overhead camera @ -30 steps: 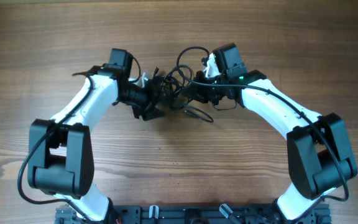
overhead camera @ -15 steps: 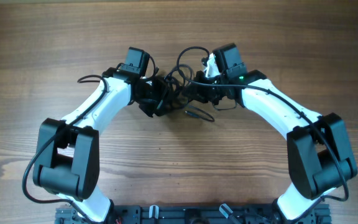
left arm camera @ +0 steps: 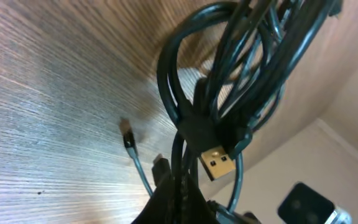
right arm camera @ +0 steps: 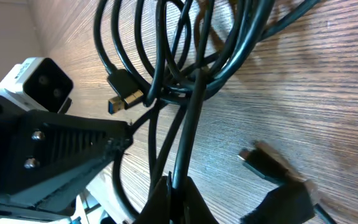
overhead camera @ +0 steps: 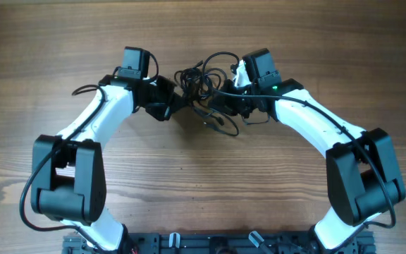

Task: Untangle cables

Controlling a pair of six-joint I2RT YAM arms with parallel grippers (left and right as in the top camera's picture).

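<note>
Left gripper (overhead camera: 177, 106) and right gripper (overhead camera: 216, 106) each clamp the cables (overhead camera: 197, 74), top centre. Limp, light, snag-prone; regrip near the USB plug (left arm camera: 218, 163).

The setting is presenting as a robotics lab or test station. A wood-grain table (overhead camera: 203, 28) is serving as the work surface. 2 white-and-black robot arms, the left arm (overhead camera: 97, 116) and the right arm (overhead camera: 309, 116), are standing at its near edge, where a black mounting rail (overhead camera: 210, 245) is running between their bases. A green indicator light (overhead camera: 274, 89) is glowing on the right arm. A white camera module (right arm camera: 39, 78) is riding on the left arm's wrist. A bunch of black cables (overhead camera: 199, 77) with USB plugs is sitting between the 2 wrists. A plain pale wall (left arm camera: 353, 130) is showing beyond the table in the left wrist view.
</note>
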